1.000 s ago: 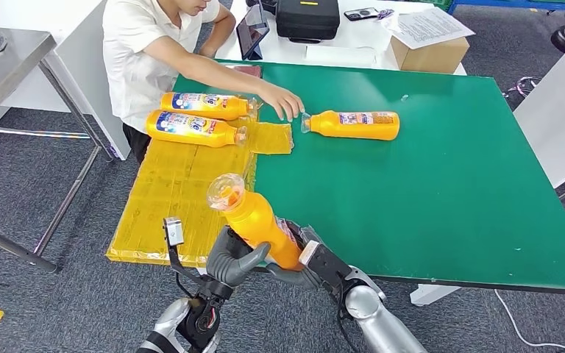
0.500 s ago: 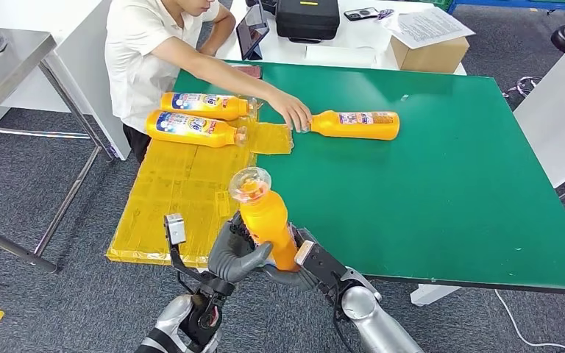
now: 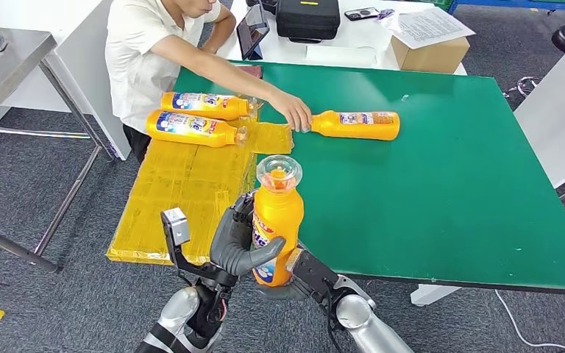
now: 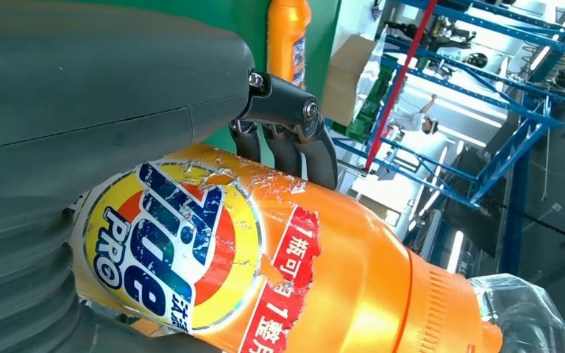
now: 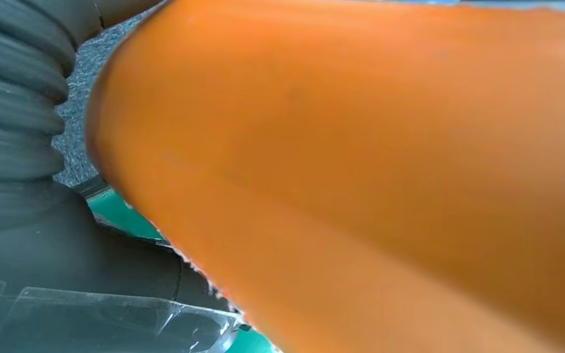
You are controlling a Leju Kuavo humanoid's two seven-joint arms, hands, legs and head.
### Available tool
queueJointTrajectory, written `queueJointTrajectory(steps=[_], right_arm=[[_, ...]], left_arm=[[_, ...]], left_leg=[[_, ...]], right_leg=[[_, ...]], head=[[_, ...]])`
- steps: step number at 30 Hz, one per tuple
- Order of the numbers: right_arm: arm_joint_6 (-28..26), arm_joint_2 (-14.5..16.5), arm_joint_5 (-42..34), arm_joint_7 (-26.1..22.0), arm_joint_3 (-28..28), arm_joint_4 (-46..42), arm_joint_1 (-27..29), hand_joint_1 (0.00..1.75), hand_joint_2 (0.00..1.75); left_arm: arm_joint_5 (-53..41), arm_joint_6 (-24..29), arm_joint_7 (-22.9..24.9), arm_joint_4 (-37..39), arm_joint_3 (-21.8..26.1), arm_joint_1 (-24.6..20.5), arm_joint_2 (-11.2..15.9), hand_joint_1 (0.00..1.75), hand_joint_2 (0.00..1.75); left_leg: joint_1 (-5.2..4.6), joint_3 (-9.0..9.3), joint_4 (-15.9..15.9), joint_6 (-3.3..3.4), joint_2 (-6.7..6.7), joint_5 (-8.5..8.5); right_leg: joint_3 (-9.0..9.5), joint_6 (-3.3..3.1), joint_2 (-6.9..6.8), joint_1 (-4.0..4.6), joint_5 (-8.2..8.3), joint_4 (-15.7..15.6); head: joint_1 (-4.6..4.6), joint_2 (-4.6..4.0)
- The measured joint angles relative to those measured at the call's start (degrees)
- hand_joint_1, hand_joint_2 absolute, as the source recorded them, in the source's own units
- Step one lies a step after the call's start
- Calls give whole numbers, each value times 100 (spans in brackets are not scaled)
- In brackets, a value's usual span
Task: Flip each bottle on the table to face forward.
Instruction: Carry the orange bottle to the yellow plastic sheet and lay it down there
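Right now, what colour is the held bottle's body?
Orange bottle, clearest in the head view.

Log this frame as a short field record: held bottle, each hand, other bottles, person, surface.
held bottle: orange bottle, upright, above the table's near edge, label toward the camera
left hand: left hand grips the bottle's body
right hand: right hand holds the bottle's base
other bottles: two bottles lying on the yellow mat; one lying bottle on the green table
person: person's hand at the lying bottle's cap end
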Motion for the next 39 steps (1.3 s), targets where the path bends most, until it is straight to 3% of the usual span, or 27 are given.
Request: queueJointTrajectory(steps=[1,5,6,9,10,11,20,24,32,39], right_arm=[[12,0,-36,3,0,0,5,145,175],[120,-4,-293,44,-13,-2,53,143,175],[137,-8,-353,52,-19,-6,70,134,175],[157,-24,-461,54,-40,-18,108,31,175],[164,-27,-480,55,-51,-19,118,4,175],[166,-29,-486,57,-60,-21,129,0,175],[-712,57,-137,22,-151,-141,428,0,175],[-1679,227,-3,-173,-457,-535,748,0,175],[-2938,403,97,-607,-1166,-1294,1064,0,175],[-3294,468,79,-788,-1719,-1672,1192,0,175]], left_arm=[[-20,7,5,-2,-4,-1,0,175,175],[-494,219,-88,5,-139,-41,0,175,175],[-667,292,-143,14,-198,-61,0,175,175],[-1014,442,-215,73,-339,-143,0,175,175],[-1080,488,-211,105,-375,-179,0,175,175],[-1138,545,-203,140,-404,-217,0,175,175],[-3171,1939,-275,602,-671,-692,72,175,175],[-3666,1963,-56,772,-559,-724,220,175,175],[-4194,2061,204,963,-328,-697,492,175,175],[-4561,2017,459,1075,-153,-758,644,175,175]], left_leg=[[0,0,0,0,0,0],[0,-2,0,0,-2,0],[-1,-2,0,0,-2,0],[-1,-3,0,0,-2,0],[-1,-4,0,0,-3,0],[-1,-4,0,0,-3,0],[0,-5,0,0,-6,0],[0,-8,0,0,-5,0],[-1,-9,0,0,-8,0],[-1,-9,0,0,-8,0]], right_leg=[[0,0,0,0,0,0],[0,0,-1,-1,0,0],[-1,0,-1,-1,0,0],[-1,0,-1,-1,0,0],[0,0,-1,-1,0,0],[0,0,-1,-1,0,0],[2,0,-4,0,0,2],[-2,0,-4,0,-1,3],[-2,-2,-5,-2,-2,3],[-3,-1,-6,-1,-2,3]], head=[[0,0],[0,0],[1,0],[1,0],[1,0],[1,0],[1,0],[1,0],[2,0],[2,0]])
